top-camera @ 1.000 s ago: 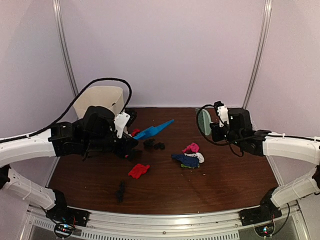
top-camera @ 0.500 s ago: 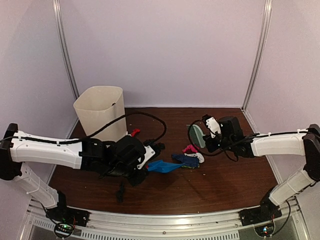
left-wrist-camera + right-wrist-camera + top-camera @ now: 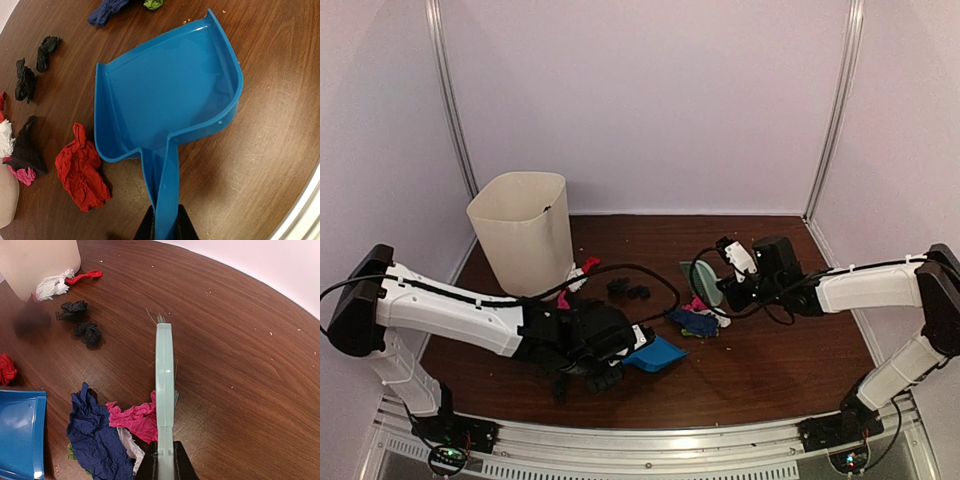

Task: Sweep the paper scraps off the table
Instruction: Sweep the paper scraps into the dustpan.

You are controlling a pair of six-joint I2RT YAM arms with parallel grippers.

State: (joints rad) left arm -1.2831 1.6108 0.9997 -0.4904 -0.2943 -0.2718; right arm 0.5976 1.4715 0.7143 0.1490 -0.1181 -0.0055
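Flanking paper scraps [image 3: 95, 435], one dustpan [image 3: 165, 95], one brush [image 3: 164, 385]

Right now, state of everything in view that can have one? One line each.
dustpan: empty, handle gripped, open edge toward the blue scrap.
brush: gripped, on edge beside the pink scrap.
left fingers: shut on the dustpan handle.
right fingers: shut on the brush.
paper scraps: crumpled, scattered on the table, none in the dustpan.
bin: upright, open top, contents hidden.
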